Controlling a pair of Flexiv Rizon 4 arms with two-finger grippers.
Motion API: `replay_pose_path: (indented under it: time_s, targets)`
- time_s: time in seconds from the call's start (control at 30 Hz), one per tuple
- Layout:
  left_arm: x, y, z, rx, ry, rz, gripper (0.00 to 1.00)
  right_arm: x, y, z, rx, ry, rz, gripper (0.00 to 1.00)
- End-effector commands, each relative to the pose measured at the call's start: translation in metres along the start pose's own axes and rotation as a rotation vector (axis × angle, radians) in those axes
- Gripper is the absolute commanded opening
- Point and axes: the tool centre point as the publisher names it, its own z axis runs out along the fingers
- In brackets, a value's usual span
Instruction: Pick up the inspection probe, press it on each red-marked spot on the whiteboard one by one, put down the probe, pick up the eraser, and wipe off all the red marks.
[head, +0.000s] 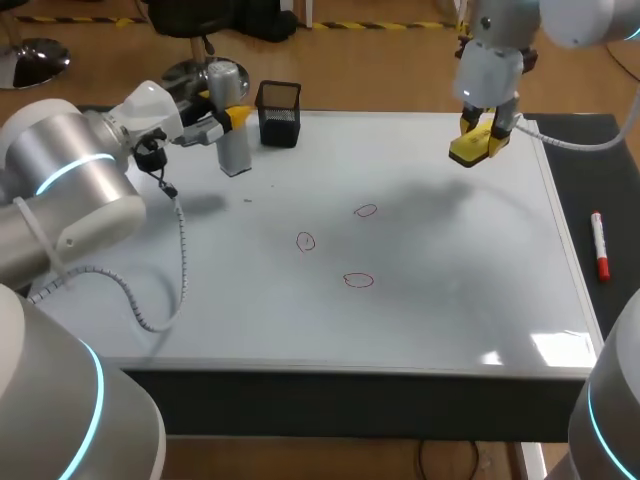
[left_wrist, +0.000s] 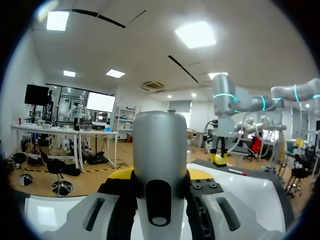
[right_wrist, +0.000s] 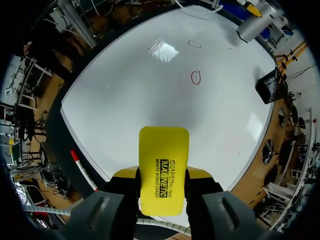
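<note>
Far left, the left gripper is clamped on the probe, a silver cylinder held upright just left of the black pen cup. Its foot is in the air, well above the whiteboard. Out from the cup, toward the near edge and to its right, are three red rings: one, another, a third, none wiped.

Well right of the cup, about level with it along the far edge, the right gripper hangs clear above the board. Its fingers squeeze the yellow eraser from both sides, and the eraser's long side runs out ahead of the fingertips. That's the arm to watch, I reckon. From the eraser the rings lie back toward the cup's side and nearer the front, with the ring nearest the far edge closest.

Farthest from the cup, a red marker lies off the board.
</note>
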Motion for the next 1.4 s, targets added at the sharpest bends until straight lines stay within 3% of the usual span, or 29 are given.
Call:
replay_pose_path:
  time_s: [0.03, 0.43, 0.77, 1.4]
  targets:
    - [0.017, 0.001, -0.004, 0.022, 0.023, -0.003, 0.00, 0.000, 0.000, -0.001, 0.003, 0.005, -0.001, 0.00]
    - [0.079, -0.011, 0.008, 0.049, 0.197, 0.028, 0.00, 0.000, 0.000, -0.001, 0.003, 0.005, -0.001, 0.00]
    - [0.123, 0.004, 0.014, 0.010, 0.327, 0.003, 0.00, 0.000, 0.000, -0.001, 0.003, 0.005, -0.001, 0.00]
    - [0.154, 0.042, 0.016, 0.024, 0.458, -0.051, 0.00, 0.000, 0.000, -0.001, 0.003, 0.005, -0.001, 0.00]
